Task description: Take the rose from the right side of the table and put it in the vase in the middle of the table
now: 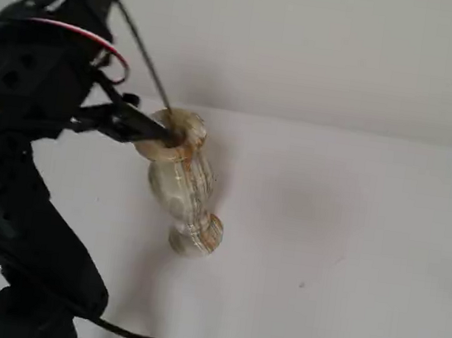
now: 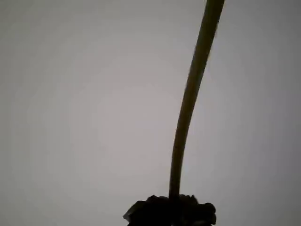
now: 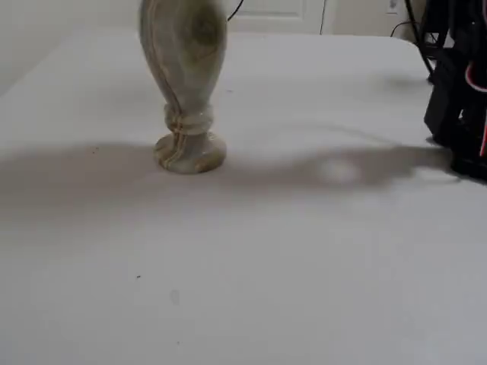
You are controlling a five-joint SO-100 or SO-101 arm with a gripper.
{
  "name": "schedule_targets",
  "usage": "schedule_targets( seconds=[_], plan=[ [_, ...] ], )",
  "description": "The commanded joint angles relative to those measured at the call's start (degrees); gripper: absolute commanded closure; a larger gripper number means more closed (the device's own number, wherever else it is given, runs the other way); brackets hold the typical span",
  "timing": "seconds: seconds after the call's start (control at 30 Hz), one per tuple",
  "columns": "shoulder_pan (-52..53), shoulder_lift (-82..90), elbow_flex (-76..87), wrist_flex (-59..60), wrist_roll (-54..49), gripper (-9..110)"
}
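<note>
Plain white table point(image 1: 347, 260) fills a fixed view, bare and matte, soft shadows pooling around the vase point(image 1: 181, 181). Behind it, at twelve o'clock in a fixed view, a white door and dark cables show. The rose point(image 1: 142, 50) runs stem-down into the vase mouth, bloom off toward eleven o'clock. The gripper point(image 1: 164, 134) sits at the vase rim; how far its jaws stand apart I cannot tell. The wrist view shows the stem point(image 2: 190, 94) and a dark clump against blank grey.

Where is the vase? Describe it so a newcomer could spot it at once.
On the white table, just right of the black arm in a fixed view, stands the vase. A thin flower stem slants into its mouth. It is the only marbled cream-and-tan thing there, with a bulging body, narrow waist and round foot.
</note>
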Motion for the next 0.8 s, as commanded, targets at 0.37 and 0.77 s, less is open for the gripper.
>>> schedule_targets(
  seconds=[0.37, 0.77],
  plan=[
    [0.4, -10.3, -1.8, -2.3, -1.1, 102],
    [8.3, -14.2, -1.8, -3.0, -2.3, 75]
  ],
)
